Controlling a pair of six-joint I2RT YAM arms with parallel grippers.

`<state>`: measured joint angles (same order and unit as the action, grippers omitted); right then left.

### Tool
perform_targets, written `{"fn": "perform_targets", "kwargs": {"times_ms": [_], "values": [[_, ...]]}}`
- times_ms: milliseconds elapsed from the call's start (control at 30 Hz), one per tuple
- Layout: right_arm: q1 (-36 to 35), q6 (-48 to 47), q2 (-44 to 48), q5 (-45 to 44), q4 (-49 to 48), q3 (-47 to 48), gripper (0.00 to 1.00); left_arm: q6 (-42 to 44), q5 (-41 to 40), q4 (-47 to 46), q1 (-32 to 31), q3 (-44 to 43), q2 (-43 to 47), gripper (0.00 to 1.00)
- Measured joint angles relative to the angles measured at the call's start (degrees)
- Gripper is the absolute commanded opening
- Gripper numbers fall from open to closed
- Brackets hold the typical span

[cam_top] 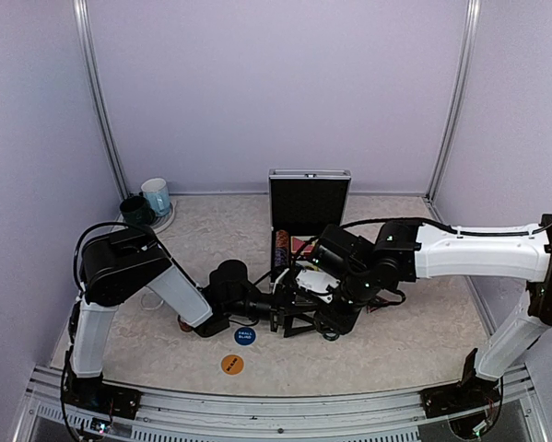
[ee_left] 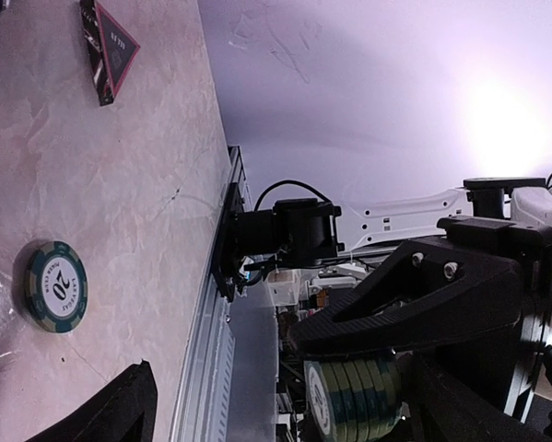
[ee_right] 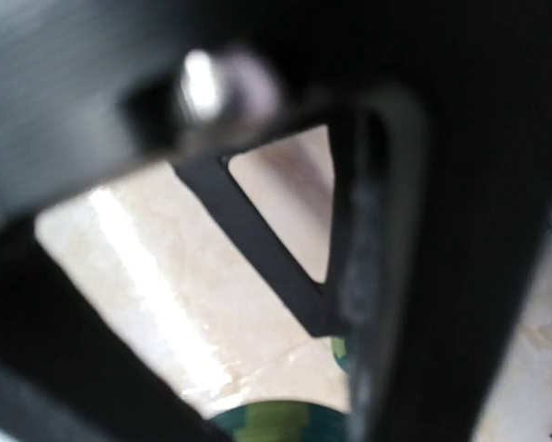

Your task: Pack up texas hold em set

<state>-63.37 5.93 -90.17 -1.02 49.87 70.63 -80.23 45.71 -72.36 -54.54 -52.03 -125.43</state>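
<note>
Left wrist view: the right gripper (cam_top: 323,318) is part closed on a green chip stack (ee_left: 349,401). The stack's axis looks square to the table (ee_left: 119,184), so it stands upright, probably lifted clear, though depth is hard to judge here. The left gripper (cam_top: 283,319) is spread wide and holds nothing; both fingers show. A loose green chip (ee_left: 56,285) lies flat on the table just past the finger at the left, so the left arm is the nearer one for it.

Top external: both grippers meet mid-table, almost touching. The open case (cam_top: 310,207) stands behind them, away from the arm bases, lid up. It is closer to the right gripper, but the stack most likely passes to the left gripper first.

Right wrist view is blurred black, with only a green chip edge low in the picture.
</note>
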Motion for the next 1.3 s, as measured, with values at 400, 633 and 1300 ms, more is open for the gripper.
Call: {"fn": "perform_targets", "kwargs": {"times_ms": [400,633,1300], "values": [[0.0,-0.57,-1.25,0.39,0.22,0.04,0.0,0.13,0.63,-0.04,-0.2,-1.03,0.0,0.93],[0.2,-0.59,-1.55,1.6,0.22,0.04,0.0,0.15,1.07,-0.02,-0.22,-1.03,-0.13,0.93],[3.17,-0.04,-4.72,5.25,1.86,1.09,0.0,-2.97,3.02,-6.14,-0.52,-1.22,-4.74,0.93]]}}
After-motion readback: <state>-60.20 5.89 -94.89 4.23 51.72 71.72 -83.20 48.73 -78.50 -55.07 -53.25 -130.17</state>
